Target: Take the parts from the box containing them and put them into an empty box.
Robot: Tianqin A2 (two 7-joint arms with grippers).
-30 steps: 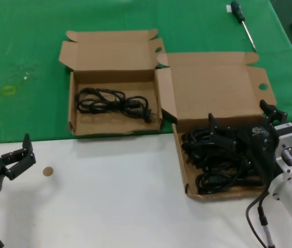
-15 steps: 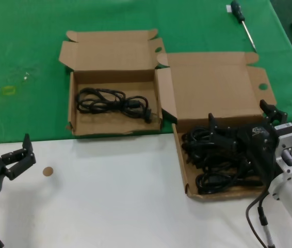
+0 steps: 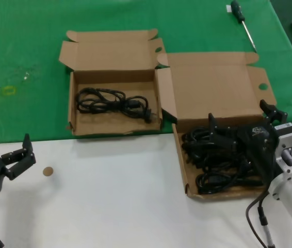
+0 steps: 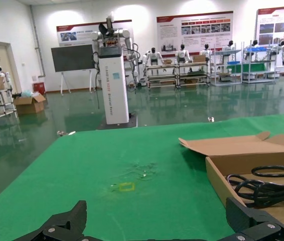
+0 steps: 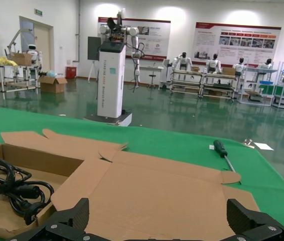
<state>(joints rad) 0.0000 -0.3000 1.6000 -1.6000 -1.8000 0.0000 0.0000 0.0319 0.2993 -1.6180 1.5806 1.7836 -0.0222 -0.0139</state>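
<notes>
The broad-lidded box (image 3: 214,85) stands on the right and holds a pile of black coiled cords (image 3: 219,166). My right gripper (image 3: 241,118) hangs open over the back of that pile, and nothing shows between its fingers. In the right wrist view this gripper (image 5: 158,210) faces the box's open lid (image 5: 157,188). The smaller box (image 3: 115,127) on the left holds one coiled cord (image 3: 112,102). This cord (image 4: 265,187) also shows in the left wrist view. My left gripper (image 3: 28,150) waits open and empty over the white surface at the near left.
A green-handled screwdriver (image 3: 243,20) lies on the green cloth behind the right box. A small brown disc (image 3: 47,171) sits on the white surface near my left gripper. A faint yellow mark (image 3: 8,90) is on the cloth at far left.
</notes>
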